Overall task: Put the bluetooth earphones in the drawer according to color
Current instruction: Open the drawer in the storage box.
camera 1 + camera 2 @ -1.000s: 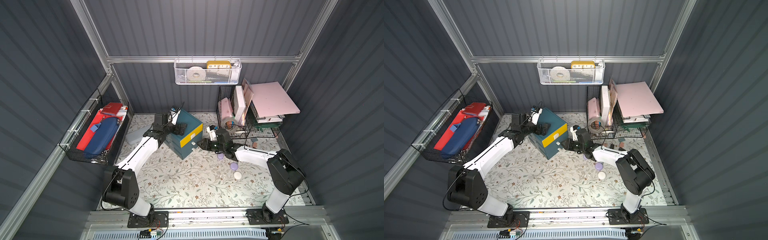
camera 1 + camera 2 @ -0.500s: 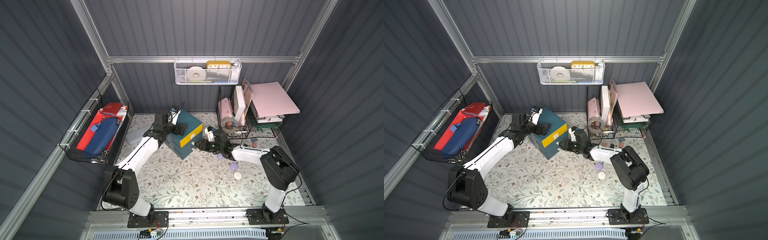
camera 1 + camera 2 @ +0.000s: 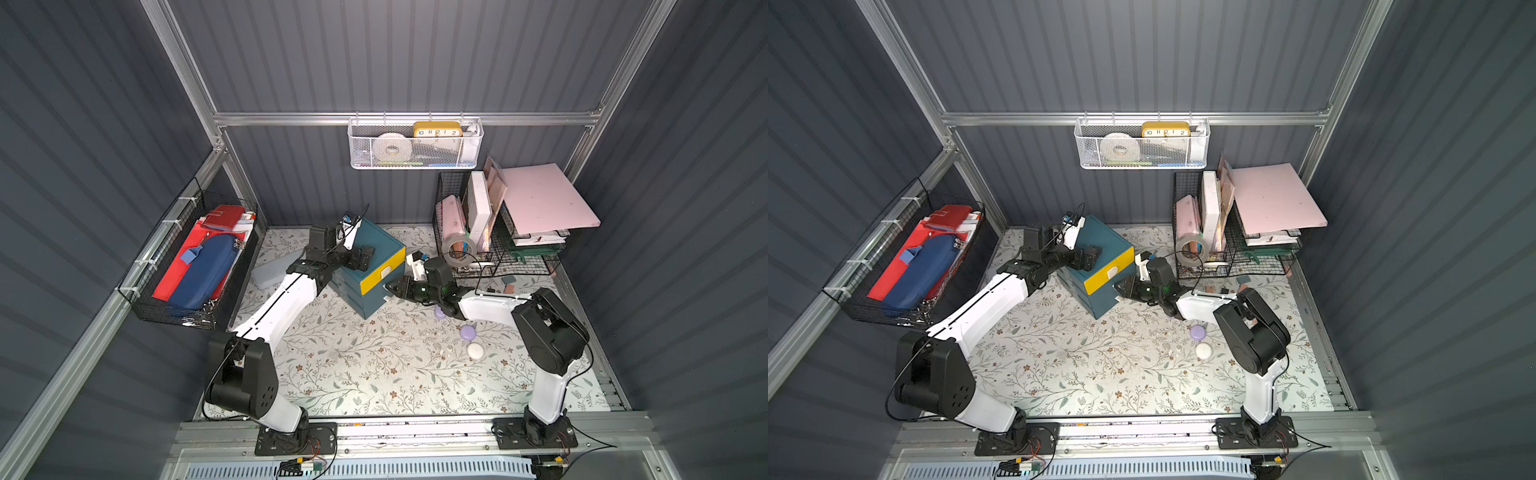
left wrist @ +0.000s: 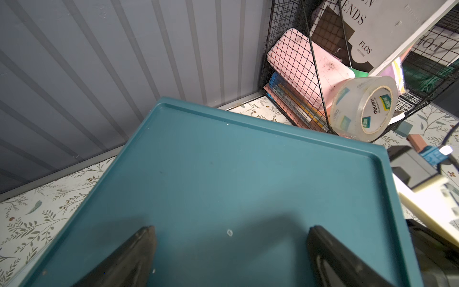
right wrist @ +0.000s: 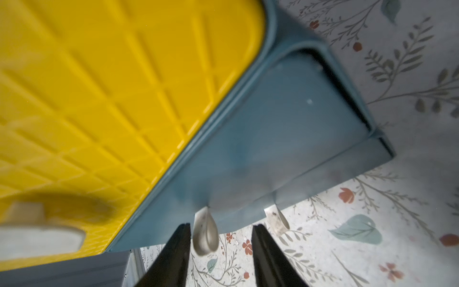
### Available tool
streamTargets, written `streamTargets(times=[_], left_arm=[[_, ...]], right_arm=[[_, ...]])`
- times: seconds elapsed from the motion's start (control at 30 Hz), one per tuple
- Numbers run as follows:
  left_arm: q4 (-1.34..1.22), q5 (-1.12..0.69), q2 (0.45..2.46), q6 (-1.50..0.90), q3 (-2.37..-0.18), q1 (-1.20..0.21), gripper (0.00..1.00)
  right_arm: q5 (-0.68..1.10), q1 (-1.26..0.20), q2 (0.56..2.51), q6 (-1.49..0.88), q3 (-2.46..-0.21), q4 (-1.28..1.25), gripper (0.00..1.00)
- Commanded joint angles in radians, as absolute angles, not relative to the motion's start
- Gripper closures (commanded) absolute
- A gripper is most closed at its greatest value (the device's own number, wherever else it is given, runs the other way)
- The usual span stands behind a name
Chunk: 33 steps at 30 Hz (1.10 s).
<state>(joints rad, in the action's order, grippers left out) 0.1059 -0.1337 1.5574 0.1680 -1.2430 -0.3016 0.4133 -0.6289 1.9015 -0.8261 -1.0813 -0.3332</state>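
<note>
The drawer cabinet (image 3: pixel 378 245) looks shut on every front, the left gripper (image 4: pixel 229 231) on or just over its top, fingers wide apart. In the last second the right gripper (image 5: pixel 221 225) has closed on the cabinet's front, fingers apart around a lower white handle (image 5: pixel 205 231); we judge a pull comes next. The wire rack (image 3: pixel 446 199) and tape roll (image 3: pixel 458 252) crowd beside the cabinet. Before it lie a lilac earphone (image 3: pixel 468 331), a white earphone (image 3: pixel 474 351), and another lilac earphone (image 3: pixel 439 312) half under the forearm.

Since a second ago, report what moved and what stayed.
The right tool slid closer to the drawer cabinet, its open jaws now straddling a white handle of a teal drawer. Nothing was gripped or released. The left tool, open on the cabinet top, and the loose earphones stayed put.
</note>
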Motion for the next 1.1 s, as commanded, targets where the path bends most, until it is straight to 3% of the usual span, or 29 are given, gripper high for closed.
streamTargets(times=[0.0,0.6,1.07], left_arm=[[0.245,-0.135,1.593,0.164,-1.226,-0.313,0.0],[0.245,-0.14,1.597,0.163,-1.225,-0.313,0.01],[0.25,-0.138,1.602,0.164,-1.228,-0.313,0.01]], right_arm=[[0.437,-0.634,1.919,-0.843,-1.112,-0.381,0.58],[0.442,-0.634,1.927,-0.863,-1.108,-0.417,1.0],[0.427,-0.633,1.883,-0.849,-1.06,-0.402,1.0]])
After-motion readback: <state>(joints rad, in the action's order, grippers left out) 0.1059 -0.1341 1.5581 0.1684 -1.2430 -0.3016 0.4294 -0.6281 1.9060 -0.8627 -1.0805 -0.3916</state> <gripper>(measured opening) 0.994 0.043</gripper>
